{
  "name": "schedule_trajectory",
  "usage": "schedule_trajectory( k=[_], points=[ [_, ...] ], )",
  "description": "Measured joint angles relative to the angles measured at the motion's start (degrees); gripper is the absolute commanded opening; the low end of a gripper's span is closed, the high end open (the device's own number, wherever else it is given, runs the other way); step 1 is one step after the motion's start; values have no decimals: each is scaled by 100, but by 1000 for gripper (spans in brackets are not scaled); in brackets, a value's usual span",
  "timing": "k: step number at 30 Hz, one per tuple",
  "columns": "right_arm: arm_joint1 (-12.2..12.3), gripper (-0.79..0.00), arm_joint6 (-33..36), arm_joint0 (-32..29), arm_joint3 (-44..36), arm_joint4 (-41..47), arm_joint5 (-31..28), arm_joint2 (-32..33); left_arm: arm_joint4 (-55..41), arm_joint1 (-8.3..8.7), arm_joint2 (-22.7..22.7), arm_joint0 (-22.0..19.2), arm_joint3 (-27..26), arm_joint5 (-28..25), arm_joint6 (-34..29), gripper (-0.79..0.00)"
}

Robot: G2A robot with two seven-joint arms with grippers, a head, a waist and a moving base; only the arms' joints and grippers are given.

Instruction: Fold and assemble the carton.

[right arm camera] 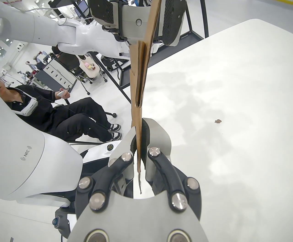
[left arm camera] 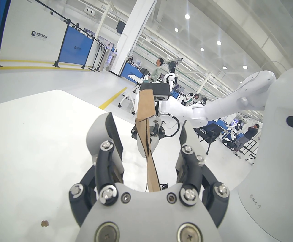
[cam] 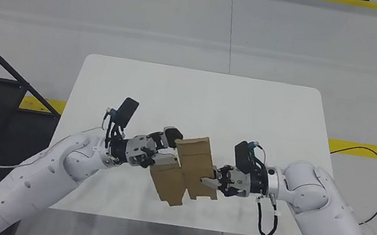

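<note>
A flat brown carton (cam: 185,168) hangs in the air over the front part of the white table (cam: 198,97), between my two arms. My right gripper (right arm camera: 138,139) is shut on one edge of the carton (right arm camera: 137,75), with the cardboard pinched between both pads. From above, that right gripper (cam: 217,181) sits at the carton's right side. My left gripper (left arm camera: 148,137) is open, and the carton (left arm camera: 143,110) stands edge-on in the gap without touching either finger. In the top view the left gripper (cam: 168,148) is at the carton's left side.
A small brown scrap (right arm camera: 218,121) lies on the table top, also seen as the scrap (left arm camera: 44,223) near my left wrist. A black metal frame (cam: 0,62) stands off the table's left side. The table's front edge runs just below the carton.
</note>
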Motion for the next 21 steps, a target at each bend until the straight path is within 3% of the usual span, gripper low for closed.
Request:
schedule_trajectory(
  k=[2, 5, 7, 21],
  points=[
    [8, -785, 7, 6, -8, 9, 2, -9, 7, 13, 52, -35, 18, 0, 11, -289],
    [18, -785, 4, 14, -11, 8, -1, -18, 28, 24, 128, -88, 62, 0, 34, -397],
    [23, -785, -1, 17, -10, 13, 5, -26, 52, 27, 172, -121, 95, 0, 52, -422],
    [53, -785, -56, 63, -5, -12, 7, -98, 266, 20, 524, -358, 233, 0, 255, -520]
  ],
)
